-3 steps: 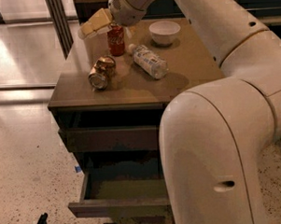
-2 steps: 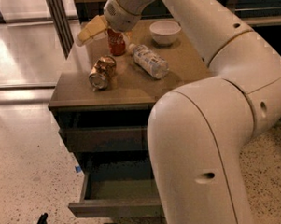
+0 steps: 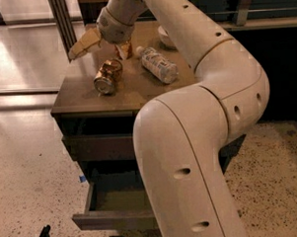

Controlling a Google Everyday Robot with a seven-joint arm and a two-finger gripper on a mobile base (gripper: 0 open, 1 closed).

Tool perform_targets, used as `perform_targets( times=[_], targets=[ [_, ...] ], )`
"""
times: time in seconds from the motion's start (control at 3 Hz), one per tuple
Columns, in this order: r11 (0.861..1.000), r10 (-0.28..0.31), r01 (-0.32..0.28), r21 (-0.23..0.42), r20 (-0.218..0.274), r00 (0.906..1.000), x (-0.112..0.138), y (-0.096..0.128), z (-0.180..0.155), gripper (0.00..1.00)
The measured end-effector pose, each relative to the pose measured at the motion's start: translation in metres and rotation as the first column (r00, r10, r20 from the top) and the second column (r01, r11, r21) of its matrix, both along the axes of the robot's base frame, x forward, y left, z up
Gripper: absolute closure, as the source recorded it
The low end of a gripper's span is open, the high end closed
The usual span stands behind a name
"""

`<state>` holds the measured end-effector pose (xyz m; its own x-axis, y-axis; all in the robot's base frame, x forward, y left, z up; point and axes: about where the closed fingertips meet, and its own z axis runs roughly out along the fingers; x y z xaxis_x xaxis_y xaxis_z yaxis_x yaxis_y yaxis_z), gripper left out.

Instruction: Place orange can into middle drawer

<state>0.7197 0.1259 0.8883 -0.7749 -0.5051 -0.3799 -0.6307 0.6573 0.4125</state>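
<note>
Claw (image 3: 83, 44) hovering, can't tell if it's open or closed, orange can (image 3: 107, 77) on its side just down-right of it, not touching, middle drawer (image 3: 113, 220) open far below

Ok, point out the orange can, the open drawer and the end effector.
orange can (image 3: 109, 72): camera view, golden side.
open drawer (image 3: 117, 201): camera view, bare inner floor.
end effector (image 3: 82, 45): camera view, tan tip, over the countertop's (image 3: 78, 100) left edge.

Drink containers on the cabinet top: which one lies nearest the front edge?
The orange can, golden, on its side, left of the clear bottle; the red can sits farther back. The gripper hangs behind the orange can, toward the left.
</note>
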Motion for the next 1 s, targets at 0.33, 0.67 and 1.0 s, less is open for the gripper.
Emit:
perform_targets(
  times=[0.33, 0.67, 1.0],
  targets=[
    [1.000, 0.013, -0.013, -0.023, -0.032, 0.9994, 0.000, 0.013, -0.011, 0.00],
    [0.998, -0.004, 0.000, -0.071, -0.055, 0.9985, 0.001, 0.017, -0.024, 0.00],
    [0.990, -0.037, 0.029, -0.138, -0.058, 0.9976, 0.005, 0.017, -0.038, 0.00]
  ],
)
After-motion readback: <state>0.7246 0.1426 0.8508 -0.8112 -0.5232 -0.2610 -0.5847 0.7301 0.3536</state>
